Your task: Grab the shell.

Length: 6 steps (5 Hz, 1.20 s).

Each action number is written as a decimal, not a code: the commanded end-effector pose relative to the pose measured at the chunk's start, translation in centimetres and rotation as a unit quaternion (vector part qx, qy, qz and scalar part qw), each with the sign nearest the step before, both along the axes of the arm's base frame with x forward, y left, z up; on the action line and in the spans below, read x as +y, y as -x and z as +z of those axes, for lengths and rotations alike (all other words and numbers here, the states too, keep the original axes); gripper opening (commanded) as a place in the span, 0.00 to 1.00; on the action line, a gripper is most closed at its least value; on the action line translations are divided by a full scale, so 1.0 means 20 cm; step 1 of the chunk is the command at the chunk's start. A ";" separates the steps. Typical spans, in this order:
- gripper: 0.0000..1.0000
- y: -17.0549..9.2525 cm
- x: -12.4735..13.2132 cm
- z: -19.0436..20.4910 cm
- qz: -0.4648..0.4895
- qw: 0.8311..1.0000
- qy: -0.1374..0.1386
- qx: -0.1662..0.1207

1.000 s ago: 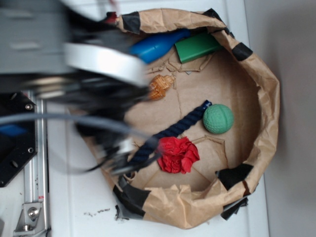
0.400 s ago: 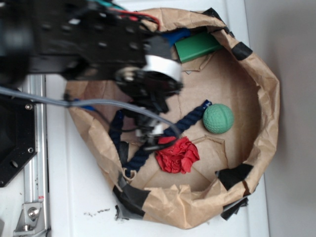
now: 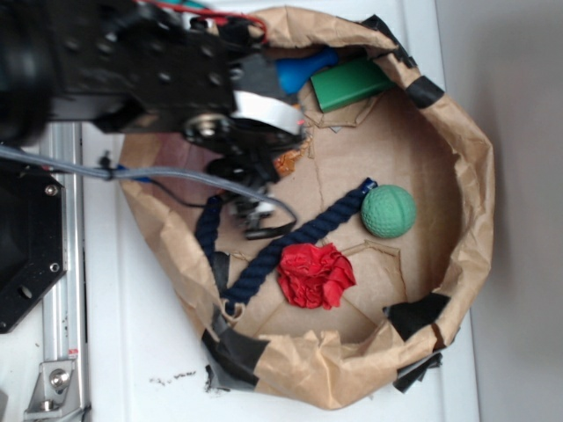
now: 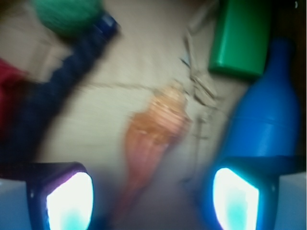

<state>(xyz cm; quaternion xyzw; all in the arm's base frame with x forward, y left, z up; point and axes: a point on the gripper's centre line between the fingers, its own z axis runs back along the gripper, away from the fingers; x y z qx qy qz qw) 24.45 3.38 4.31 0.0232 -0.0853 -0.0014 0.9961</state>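
Lengthwise, shell [image 4: 156, 129] tip toward end effector [image 4: 153, 196]

Honestly can't read a thing here, no labels, brands or numbers. The blue bottle [image 4: 261, 122] and green block [image 4: 241, 38] look plain, and the wrist view is too blurry for any small print anyway.

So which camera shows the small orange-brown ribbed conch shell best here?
The wrist view. The small orange-brown ribbed conch shell lies whole, though blurred, between the gripper fingers, which stand apart. In the exterior view only a sliver of the shell shows beside the black arm, which hides the rest.
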 end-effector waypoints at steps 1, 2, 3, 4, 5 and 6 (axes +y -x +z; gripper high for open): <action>1.00 -0.04 -0.18 -0.09 -0.064 0.998 -0.006 0.019; 1.00 -0.02 -0.20 -0.12 -0.060 0.998 -0.006 0.030; 1.00 -0.01 -0.19 -0.16 -0.060 0.997 -0.009 0.042; 1.00 0.00 -0.19 -0.18 -0.061 0.997 0.000 0.055; 0.00 0.00 -0.17 -0.20 -0.056 0.997 0.006 0.054; 0.00 -0.01 -0.15 -0.17 -0.055 0.997 -0.005 0.047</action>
